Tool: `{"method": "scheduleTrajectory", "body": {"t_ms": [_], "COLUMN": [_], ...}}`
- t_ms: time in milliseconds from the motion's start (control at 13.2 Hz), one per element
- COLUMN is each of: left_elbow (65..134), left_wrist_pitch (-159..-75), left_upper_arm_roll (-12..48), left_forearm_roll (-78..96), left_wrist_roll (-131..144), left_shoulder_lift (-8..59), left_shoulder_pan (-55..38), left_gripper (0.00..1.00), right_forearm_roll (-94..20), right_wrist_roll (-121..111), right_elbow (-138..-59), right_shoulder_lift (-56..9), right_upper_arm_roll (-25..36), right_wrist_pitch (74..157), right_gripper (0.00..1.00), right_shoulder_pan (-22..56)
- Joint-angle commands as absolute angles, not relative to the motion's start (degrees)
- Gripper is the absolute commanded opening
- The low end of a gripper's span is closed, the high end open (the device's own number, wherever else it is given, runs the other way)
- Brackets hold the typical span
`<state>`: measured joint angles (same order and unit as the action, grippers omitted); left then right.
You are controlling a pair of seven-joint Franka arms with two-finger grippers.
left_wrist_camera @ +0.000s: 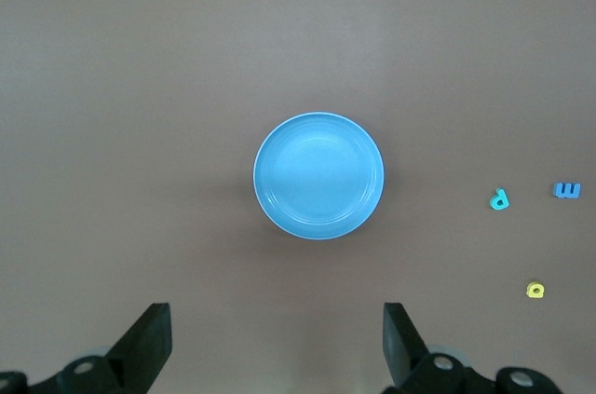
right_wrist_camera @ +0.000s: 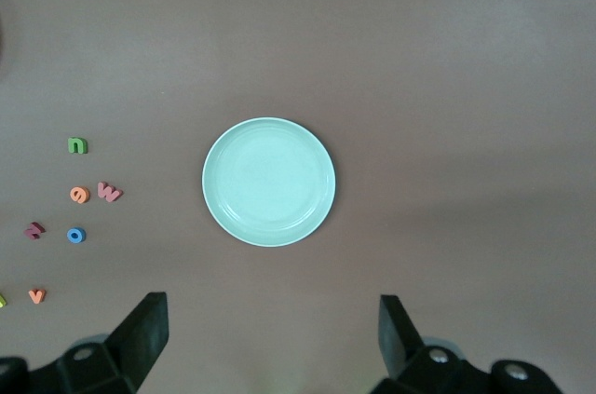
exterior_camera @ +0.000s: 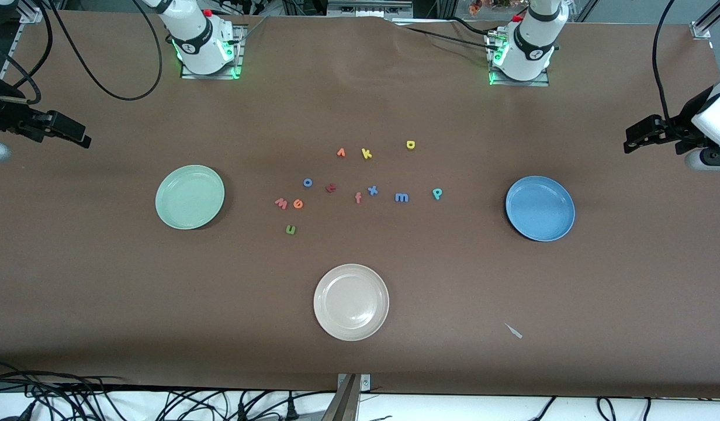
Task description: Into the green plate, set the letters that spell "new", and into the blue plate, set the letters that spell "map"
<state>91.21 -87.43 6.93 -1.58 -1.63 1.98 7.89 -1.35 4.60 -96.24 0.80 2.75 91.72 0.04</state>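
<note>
You have both arms waiting high at the ends of the tabletop. The left gripper [left_wrist_camera: 275,357] hangs over the left arm's end, above the blue plate [exterior_camera: 540,209], its fingers spread wide with nothing between them. The right gripper [right_wrist_camera: 270,352] hangs over the right arm's end, above the green plate [exterior_camera: 190,196], fingers likewise apart and empty.

Both plates are bare — every letter lies on the brown tabletop [exterior_camera: 103,292] between them, around the middle. Near the green plate you find the salmon w [exterior_camera: 281,203] touching or just beside the orange e [exterior_camera: 297,204], with the green n [exterior_camera: 290,230] a little nearer the front edge. Toward the blue plate lie the blue m [exterior_camera: 401,197] and the teal p [exterior_camera: 437,193] near each other, and the yellow a [exterior_camera: 411,144] closer to the edge where the bases stand.

Among them sit the blue o [exterior_camera: 307,182], blue x [exterior_camera: 373,190], salmon f [exterior_camera: 358,198], yellow k [exterior_camera: 366,154], an orange arrow-like letter [exterior_camera: 341,152] and a dark red letter [exterior_camera: 331,187]. A beige plate [exterior_camera: 351,302] rests near the front edge.
</note>
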Motion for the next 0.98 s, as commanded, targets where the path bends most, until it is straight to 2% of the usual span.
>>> {"method": "scheduleTrajectory", "body": {"t_ms": [0,907], "left_elbow": [91.85,91.85], "left_wrist_pitch": [-87.98,-87.98], "left_upper_arm_roll": [6.77,6.77], "left_forearm_roll": [-0.44,-0.44], "left_wrist_roll": [-3.16,-3.08], "left_shoulder_lift": [1.41,1.32], "left_shoulder_pan": [7.82,7.82], "left_gripper": [1.0,1.0], "right_forearm_roll": [-2.2,-2.2], "right_wrist_roll": [4.75,4.75], "right_elbow": [-96.86,-96.86], "right_shoulder_lift": [1.93,2.02], "right_upper_arm_roll": [2.55,1.93], "right_wrist_pitch": [91.49,91.49], "right_gripper": [1.0,1.0], "right_shoulder_pan": [0.09,-0.09]}}
